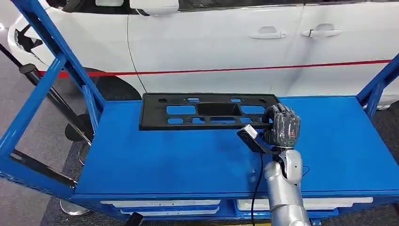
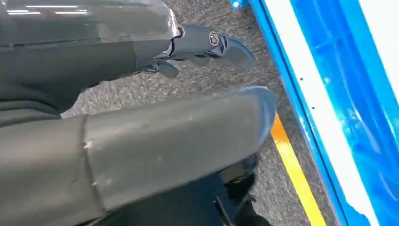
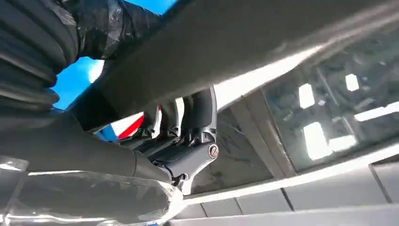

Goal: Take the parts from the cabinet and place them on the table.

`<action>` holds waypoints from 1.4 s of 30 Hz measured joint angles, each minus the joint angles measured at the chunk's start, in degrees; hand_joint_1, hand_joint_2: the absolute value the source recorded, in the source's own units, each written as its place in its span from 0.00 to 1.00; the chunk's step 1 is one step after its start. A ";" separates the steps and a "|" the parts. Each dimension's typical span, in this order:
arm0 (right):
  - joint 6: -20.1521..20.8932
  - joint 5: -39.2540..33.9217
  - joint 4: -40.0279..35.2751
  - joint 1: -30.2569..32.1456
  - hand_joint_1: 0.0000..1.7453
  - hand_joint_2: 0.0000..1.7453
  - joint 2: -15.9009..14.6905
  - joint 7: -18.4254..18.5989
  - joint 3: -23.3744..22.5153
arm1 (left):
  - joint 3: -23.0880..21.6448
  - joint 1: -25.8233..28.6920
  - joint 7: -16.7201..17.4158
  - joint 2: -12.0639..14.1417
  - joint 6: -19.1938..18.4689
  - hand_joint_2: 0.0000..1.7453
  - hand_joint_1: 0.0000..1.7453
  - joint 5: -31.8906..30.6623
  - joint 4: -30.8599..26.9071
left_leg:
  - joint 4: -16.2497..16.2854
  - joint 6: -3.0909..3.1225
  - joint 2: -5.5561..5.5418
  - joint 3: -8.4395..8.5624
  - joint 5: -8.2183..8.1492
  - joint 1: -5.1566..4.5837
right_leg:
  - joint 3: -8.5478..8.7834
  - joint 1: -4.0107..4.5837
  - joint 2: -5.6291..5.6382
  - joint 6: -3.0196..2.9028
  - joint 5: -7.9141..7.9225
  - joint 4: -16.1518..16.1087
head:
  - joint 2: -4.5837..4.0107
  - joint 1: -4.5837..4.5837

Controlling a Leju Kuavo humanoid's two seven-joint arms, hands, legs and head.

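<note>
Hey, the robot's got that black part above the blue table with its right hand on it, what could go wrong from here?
1. The right hand grips only the right end of the long black part; opening or pulling back unevenly could drag or swing it across the blue table.
2. The fingers curl around the part's edge, so they might snag as they let go.
3. The part is held up above the table, close to the white car; a push forward could knock it against the car.

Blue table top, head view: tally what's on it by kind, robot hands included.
Black plastic part: 0 (it is held above the table)
Robot hand on the table: 0 (the right hand is above it, gripping the part's right end)
Total: 0
The left hand hangs beside the table over the floor, so it is not counted.
</note>
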 joint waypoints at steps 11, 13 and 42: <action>0.02 -2.66 -32.15 11.03 1.00 1.00 3.98 -9.71 9.89 | 0.44 2.06 -4.54 -0.72 1.27 0.00 0.00 1.94 0.02 | -16.62 2.39 0.08 6.99 8.73 0.05 | 1.25 0.29 0.05 2.03 -1.82 0.08 | 0.00 -0.02; 0.04 -1.70 -37.66 12.55 1.00 1.00 3.78 -10.99 12.24 | 0.57 2.39 -5.38 -0.83 1.09 0.00 0.00 2.23 0.02 | -16.95 2.86 0.08 7.56 8.60 -0.19 | -0.85 0.22 0.06 2.37 -4.52 4.89 | 0.00 0.02; 0.33 -5.53 -54.49 14.11 1.00 1.00 3.47 -11.21 21.97 | 1.11 2.78 -6.56 -1.40 3.87 1.00 0.00 2.03 0.04 | -17.32 2.35 0.05 9.02 7.90 0.07 | 1.03 0.29 0.04 2.25 -0.69 0.09 | 0.00 0.02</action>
